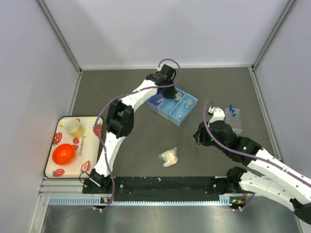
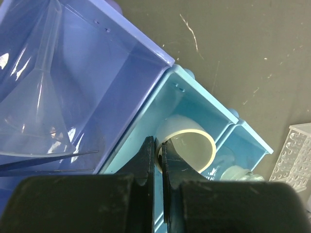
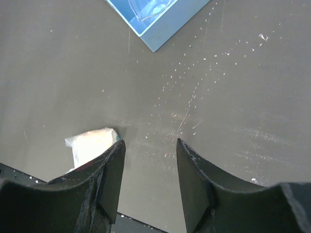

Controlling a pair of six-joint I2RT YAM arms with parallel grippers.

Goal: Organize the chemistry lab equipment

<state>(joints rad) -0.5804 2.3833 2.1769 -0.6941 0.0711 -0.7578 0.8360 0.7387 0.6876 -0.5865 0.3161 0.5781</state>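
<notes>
My left gripper (image 2: 158,145) reaches into the blue divided box (image 1: 189,104) and is shut on the wall of the small white round dish (image 2: 194,150), which sits tilted in a light-blue compartment. A tiny clear flask (image 2: 239,173) lies in the compartment beside it. A clear funnel (image 2: 39,97) rests in the darker blue compartment. My right gripper (image 3: 149,145) hovers open over bare table, nothing between its fingers. The pale yellowish packet (image 3: 92,141) lies just left of its left finger. The clear tube rack (image 1: 234,121) holds blue-capped tubes (image 1: 232,110).
A strawberry-print tray (image 1: 85,150) at the left edge carries a yellow cup (image 1: 73,127) and an orange bowl (image 1: 63,154). Grey walls close in the table on three sides. The rack stands just behind my right arm's wrist.
</notes>
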